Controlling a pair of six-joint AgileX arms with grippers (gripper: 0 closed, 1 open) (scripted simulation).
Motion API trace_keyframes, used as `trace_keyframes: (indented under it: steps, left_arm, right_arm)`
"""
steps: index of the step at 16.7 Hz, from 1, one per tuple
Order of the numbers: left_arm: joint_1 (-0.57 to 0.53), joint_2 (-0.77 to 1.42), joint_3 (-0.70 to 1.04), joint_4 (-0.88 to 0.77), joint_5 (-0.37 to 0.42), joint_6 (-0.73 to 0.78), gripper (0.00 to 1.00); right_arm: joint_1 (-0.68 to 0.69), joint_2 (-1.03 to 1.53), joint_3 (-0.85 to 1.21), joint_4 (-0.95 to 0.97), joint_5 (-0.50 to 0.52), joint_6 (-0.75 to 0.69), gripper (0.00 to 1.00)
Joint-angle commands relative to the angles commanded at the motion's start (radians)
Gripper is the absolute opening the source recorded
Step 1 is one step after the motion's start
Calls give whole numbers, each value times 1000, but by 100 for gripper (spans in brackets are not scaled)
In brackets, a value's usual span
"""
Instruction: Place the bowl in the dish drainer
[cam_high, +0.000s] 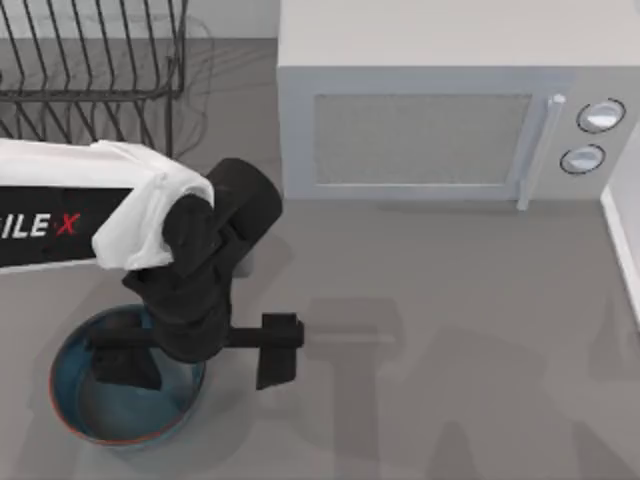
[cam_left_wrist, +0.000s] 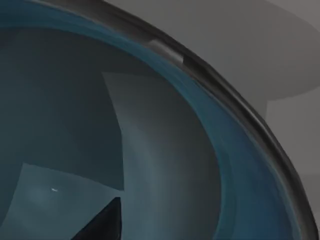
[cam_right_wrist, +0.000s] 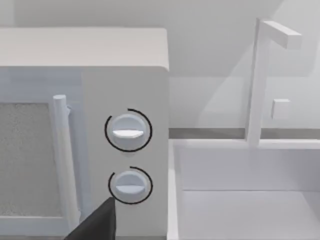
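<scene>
The blue bowl (cam_high: 120, 415) with its reddish-brown rim sits on the table at the front left. My left gripper (cam_high: 200, 362) hangs low over it, open wide. One finger (cam_high: 125, 365) is inside the bowl, the other (cam_high: 279, 350) outside to its right, so the jaws straddle the bowl's right rim. The left wrist view looks closely at the bowl's greyish-blue inside (cam_left_wrist: 165, 165), with a dark fingertip (cam_left_wrist: 107, 220) over it. The black wire dish drainer (cam_high: 90, 60) stands at the back left, empty where it shows. A dark fingertip (cam_right_wrist: 100, 222) of my right gripper faces the microwave's knobs.
A white microwave (cam_high: 440, 110) stands at the back, right of the drainer, door shut, with two knobs (cam_right_wrist: 128, 131). A white basin (cam_right_wrist: 240, 200) with an upright white post sits at the table's right edge. Bare grey table lies in front of the microwave.
</scene>
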Motion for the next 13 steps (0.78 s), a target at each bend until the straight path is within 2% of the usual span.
trace_keyframes:
  steps: [11, 13]
  left_arm:
    - [0, 0, 0, 0, 0, 0, 2]
    - [0, 0, 0, 0, 0, 0, 0]
  right_arm:
    - [0, 0, 0, 0, 0, 0, 100]
    - [0, 0, 0, 0, 0, 0, 100]
